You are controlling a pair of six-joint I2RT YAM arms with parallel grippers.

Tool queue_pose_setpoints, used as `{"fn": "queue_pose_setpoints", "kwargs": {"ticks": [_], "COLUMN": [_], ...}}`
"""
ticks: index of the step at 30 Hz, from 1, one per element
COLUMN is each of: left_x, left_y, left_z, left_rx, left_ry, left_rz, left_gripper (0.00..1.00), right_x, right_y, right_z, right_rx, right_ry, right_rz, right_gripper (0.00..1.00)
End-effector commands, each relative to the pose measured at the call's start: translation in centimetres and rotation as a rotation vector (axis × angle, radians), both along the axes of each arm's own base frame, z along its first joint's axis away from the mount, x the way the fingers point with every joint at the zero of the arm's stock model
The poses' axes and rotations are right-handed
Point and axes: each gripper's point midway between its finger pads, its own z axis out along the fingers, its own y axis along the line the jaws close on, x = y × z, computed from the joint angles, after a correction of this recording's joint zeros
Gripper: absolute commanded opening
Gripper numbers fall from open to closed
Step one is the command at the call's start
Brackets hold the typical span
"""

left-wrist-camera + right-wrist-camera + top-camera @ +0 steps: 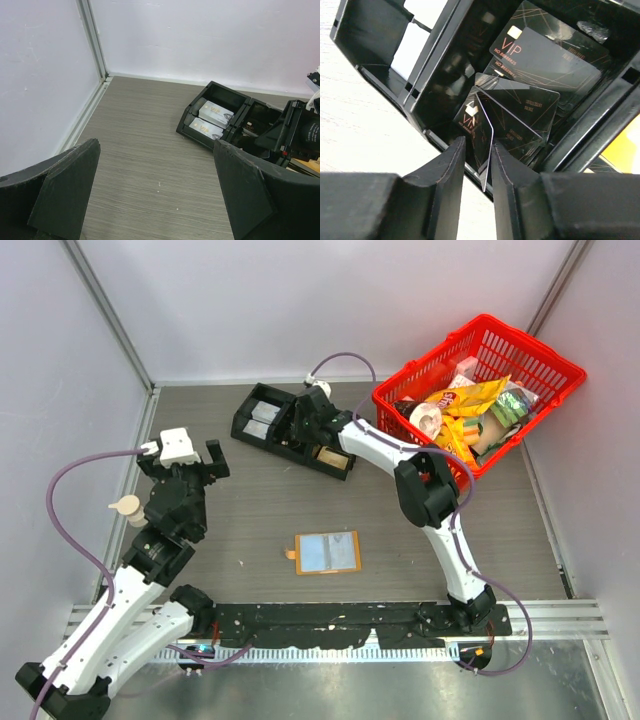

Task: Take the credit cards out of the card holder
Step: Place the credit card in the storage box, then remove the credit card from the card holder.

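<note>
Where tray (432,70) walls crowd, card (482,134) tilts.

"VIP" in gold stands on the black cards (545,60) in the tray (370,30), above a line beginning "NO" whose digits are unclear. The white cards (216,113) also read "VIP".

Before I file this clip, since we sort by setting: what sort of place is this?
Probably a robot test cell: blank white panels in aluminium framing box in a grey table, and the red snack basket and black card tray look like staged props.
</note>
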Motion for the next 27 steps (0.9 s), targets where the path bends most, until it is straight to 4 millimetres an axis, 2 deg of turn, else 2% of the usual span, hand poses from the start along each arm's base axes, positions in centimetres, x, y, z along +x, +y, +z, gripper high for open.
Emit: {"fn": "queue_pose_setpoints", "kwargs": {"ticks": [1, 4, 6, 7, 8, 9, 10, 11, 12, 13, 14, 15, 16, 17, 18, 19, 20, 21, 22, 23, 24, 25, 26, 27], "left_x": [0.2, 0.2, 0.3, 0.4, 0.4, 0.5, 0.6, 0.6, 0.7, 0.9, 0.9, 1.1, 1.2, 1.4, 1.5, 1.6, 1.6, 1.7, 1.6, 1.5, 1.3, 1.0, 0.6, 0.2], "left_y": [0.1, -0.1, -0.4, -0.5, -0.7, -0.9, -1.1, -1.3, -1.7, -2.0, -2.4, -2.8, -3.3, -4.0, -4.7, -5.7, -6.7, -7.6, -8.6, -9.5, -10.5, -11.4, -12.3, -13.3], "left_z": [1.0, 0.9, 0.9, 0.9, 1.0, 0.5, 0.4, 0.3, 0.3, 0.0, 0.0, -0.1, -0.2, -0.4, -0.6, -0.6, -0.6, -0.8, -1.0, -1.4, -1.7, -2.3, -3.0, -4.3], "left_rx": [-0.025, -0.026, -0.027, -0.029, -0.034, -0.023, -0.025, -0.028, -0.030, -0.030, -0.036, -0.041, -0.051, -0.061, -0.077, -0.107, -0.139, -0.162, -0.192, -0.220, -0.265, -0.296, -0.323, -0.352], "left_ry": [-0.043, -0.038, -0.034, -0.033, -0.035, -0.011, -0.006, -0.001, 0.006, 0.018, 0.023, 0.033, 0.046, 0.066, 0.088, 0.103, 0.124, 0.146, 0.174, 0.207, 0.238, 0.277, 0.312, 0.358], "left_rz": [0.008, 0.000, -0.014, -0.020, -0.030, -0.039, -0.048, -0.061, -0.078, -0.089, -0.107, -0.126, -0.150, -0.177, -0.205, -0.248, -0.288, -0.323, -0.365, -0.399, -0.431, -0.461, -0.493, -0.519], "left_gripper": [1.00, 1.00, 1.00, 1.00, 1.00, 1.00, 1.00, 1.00, 1.00, 1.00, 1.00, 1.00, 1.00, 1.00, 1.00, 1.00, 1.00, 1.00, 1.00, 1.00, 1.00, 0.99, 0.98, 0.96], "right_x": [0.3, -0.5, -1.3, -1.8, -2.4, -2.9, -3.5, -4.2, -4.8, -5.7, -6.5, -7.4, -8.2, -9.3, -10.3, -11.3, -12.2, -13.3, -14.3, -15.4, -16.4, -17.7, -18.9, -19.8], "right_y": [-0.8, -1.6, -2.5, -2.9, -3.1, -3.6, -4.0, -4.3, -4.9, -5.4, -6.0, -6.6, -7.1, -7.9, -8.4, -9.3, -10.0, -10.8, -11.4, -12.2, -12.8, -13.4, -14.1, -14.2], "right_z": [4.6, 6.8, 9.3, 9.2, 11.1, 10.6, 12.3, 11.8, 13.4, 12.3, 13.7, 12.8, 13.8, 12.5, 14.1, 12.3, 13.7, 11.9, 13.0, 11.1, 11.6, 10.9, 8.7, 9.1], "right_rx": [0.004, -0.010, -0.018, -0.031, -0.018, -0.033, -0.022, -0.035, -0.025, -0.042, -0.031, -0.043, -0.030, -0.044, -0.021, -0.042, -0.022, -0.043, -0.021, -0.043, -0.021, -0.010, -0.031, 0.001], "right_ry": [-0.077, -0.109, -0.143, -0.138, -0.165, -0.155, -0.178, -0.167, -0.188, -0.166, -0.186, -0.167, -0.186, -0.163, -0.189, -0.158, -0.182, -0.148, -0.166, -0.129, -0.130, -0.109, -0.065, -0.064], "right_rz": [-0.030, -0.020, -0.011, -0.004, 0.004, 0.010, 0.018, 0.028, 0.034, 0.045, 0.053, 0.061, 0.069, 0.075, 0.080, 0.084, 0.082, 0.084, 0.083, 0.084, 0.081, 0.081, 0.084, 0.083], "right_gripper": [0.36, 0.40, 0.42, 0.43, 0.43, 0.44, 0.44, 0.44, 0.44, 0.44, 0.44, 0.45, 0.47, 0.49, 0.49, 0.50, 0.50, 0.52, 0.52, 0.52, 0.53, 0.52, 0.53, 0.53]}}
